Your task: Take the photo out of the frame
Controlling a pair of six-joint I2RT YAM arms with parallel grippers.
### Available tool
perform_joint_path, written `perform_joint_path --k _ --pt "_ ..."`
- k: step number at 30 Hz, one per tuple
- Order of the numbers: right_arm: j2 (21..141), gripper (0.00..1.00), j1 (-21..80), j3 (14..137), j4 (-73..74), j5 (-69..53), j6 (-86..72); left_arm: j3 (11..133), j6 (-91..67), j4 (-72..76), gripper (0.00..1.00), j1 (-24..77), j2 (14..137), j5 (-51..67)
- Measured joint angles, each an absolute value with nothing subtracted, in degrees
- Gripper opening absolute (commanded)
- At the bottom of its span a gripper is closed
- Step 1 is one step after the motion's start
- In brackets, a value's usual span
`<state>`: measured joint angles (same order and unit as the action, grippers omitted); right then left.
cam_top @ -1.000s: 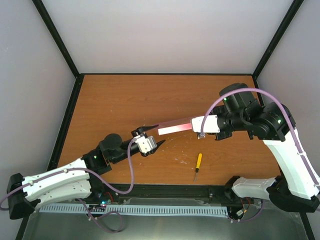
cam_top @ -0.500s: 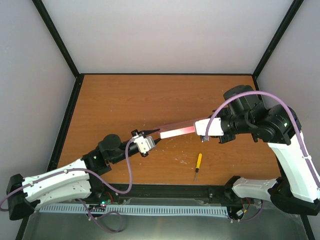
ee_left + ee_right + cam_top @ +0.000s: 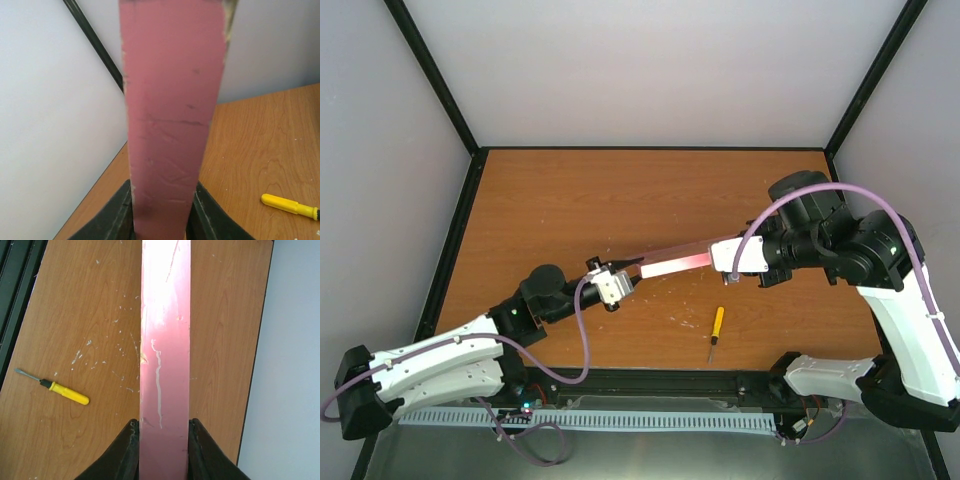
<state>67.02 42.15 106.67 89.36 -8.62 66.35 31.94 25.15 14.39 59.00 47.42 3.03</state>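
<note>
Left gripper: both fingers are closed against the two faces of the frame and clamp one end. The gap between them is narrow, no wider than the frame's thickness.

Right gripper: its fingers press on both sides of the opposite end and grasp it firmly.

The frame is held edge-on between the two grippers, above the middle of the table. A yellow-handled screwdriver lies on the table near its front edge, apart from the frame.

table: brown wood | on it: yellow-handled screwdriver, front right
</note>
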Motion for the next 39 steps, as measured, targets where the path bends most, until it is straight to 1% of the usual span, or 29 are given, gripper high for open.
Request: perform_joint_path --k 2,3,4,6,7,8,10,12,14,16,18,24,30,32,36,39 --pt "66.87 0.04 42.15 106.67 89.34 -8.62 66.35 32.01 26.33 14.35 0.15 58.89 47.42 3.49" --pt "66.78 0.1 42.15 106.67 89.34 -8.6 66.39 32.08 27.18 14.26 0.14 58.85 47.42 3.84" --pt "66.67 0.21 42.15 106.67 89.34 -8.67 66.39 32.14 27.18 14.15 0.13 58.83 47.42 4.08" --pt "66.5 0.49 42.15 106.67 89.27 -8.86 65.95 32.38 27.16 13.98 0.12 58.65 47.4 4.51" --pt "66.46 0.58 42.15 106.67 88.84 -8.84 65.3 32.49 27.11 13.82 0.11 58.57 47.4 4.8" --pt "66.37 0.64 42.15 106.91 87.53 -8.86 64.71 32.69 27.07 13.58 0.1 58.46 47.4 5.04" --pt "66.37 0.7 42.15 108.29 83.9 -8.84 63.66 33.63 26.48 12.62 0.09 57.63 47.4 5.54" --pt "66.39 0.72 42.17 109.82 81.36 -8.75 61.93 34.92 25.28 11.16 0.08 56.42 47.42 6.13" --pt "66.39 0.73 42.17 111.57 77.71 -8.16 60.2 36.38 24.16 9.08 0.05 54.7 47.53 7.01" --pt "66.35 0.78 42.17 112.9 73.41 -6.98 58.33 38.7 22.28 6.7 0.04 52.47 48.16 8.27" --pt "66.11 0.8 42.17 113.21 68.01 -4.1 56.21 41.76 19.77 4.34 0.01 50.22 49.56 9.34" --pt "66.0 0.81 42.15 112.62 55.68 5.06 51.75 55.13 10.83 -4.62 0.01 43.51 57.08 12.08" --pt "65.98 0.82 41.52 109.1 50.13 10.79 46.92 59.57 1.8 -8.36 0.01 35.05 59.83 17.32" --pt "66.3 0.82 39.59 107.9 49.67 10.76 44.99 60.97 -1.19 -9.3 0.01 31.68 61.23 20.08" --pt "67.22 0.81 28.34 103.44 48.95 5.67 39.42 61.65 -6.42 -9.58 0.01 24.77 63.2 26.2" --pt "67.46 0.81 19.94 97.47 46.87 0.56 35.83 61.39 -9.89 -9.41 0.01 19.84 64.18 30.55"
